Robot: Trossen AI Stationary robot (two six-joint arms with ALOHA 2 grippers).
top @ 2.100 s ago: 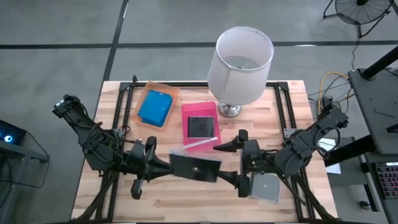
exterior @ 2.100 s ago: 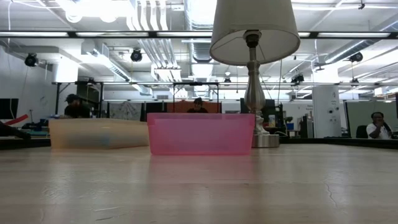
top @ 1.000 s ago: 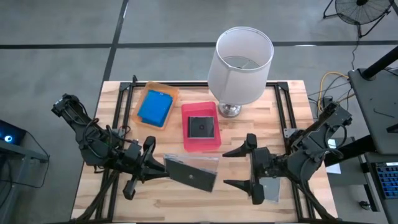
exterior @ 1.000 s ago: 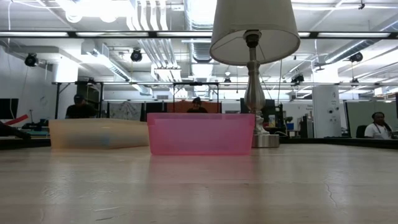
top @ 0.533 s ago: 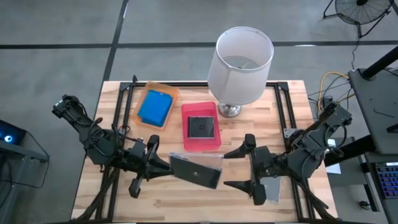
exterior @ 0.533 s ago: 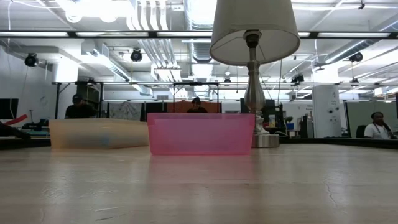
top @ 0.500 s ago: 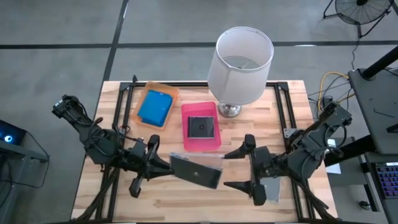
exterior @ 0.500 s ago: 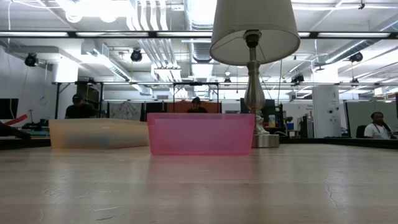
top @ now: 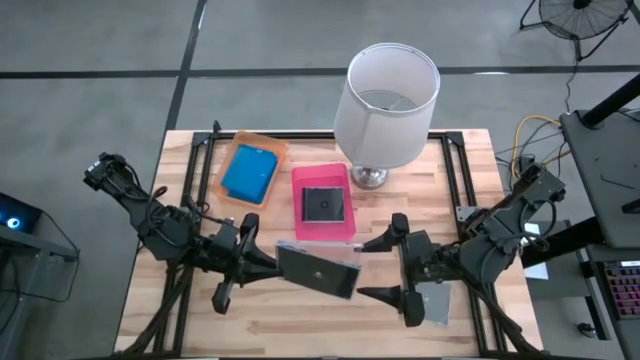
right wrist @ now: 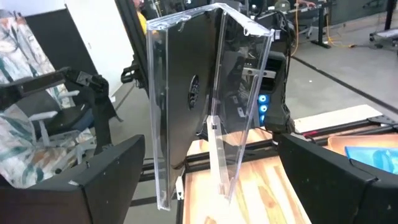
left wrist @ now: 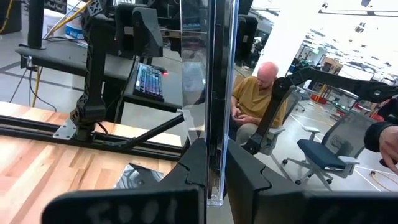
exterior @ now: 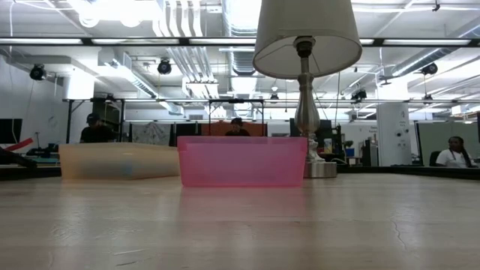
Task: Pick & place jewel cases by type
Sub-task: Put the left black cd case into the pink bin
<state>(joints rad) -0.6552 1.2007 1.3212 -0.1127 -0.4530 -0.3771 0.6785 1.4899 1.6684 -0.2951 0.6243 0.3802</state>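
A dark grey and clear jewel case (top: pixel 318 270) hangs above the table's middle with my left gripper (top: pixel 264 266) shut on it. In the right wrist view this jewel case (right wrist: pixel 193 93) has its clear lid ajar in a narrow V. My right gripper (top: pixel 364 269) stands open just to its right, fingers wide and touching nothing. Another dark jewel case (top: pixel 324 205) lies flat in the pink tray (top: pixel 300 232). A blue case (top: pixel 249 173) lies in the orange tray (top: pixel 277 152). One more grey case (top: pixel 436 304) lies on the table under my right arm. My left gripper pinches the case's clear left edge (left wrist: pixel 215 184) between its two fingers (left wrist: pixel 194 167). The fingers come in level from the table's left. The case is lifted clear of the table and stands tilted on edge, reaching out toward my right gripper.
A lamp with a white shade (top: pixel 392 92) stands at the far middle, just right of the pink tray (exterior: pixel 241 160). The orange tray (exterior: pixel 120 160) sits left of it. A black frame (top: pixel 455 170) runs along the table's edges. Bare wood lies along the near edge.
My left gripper has barely moved, keeping the case about where it was. The case stays lifted clear. My right gripper has stayed open.
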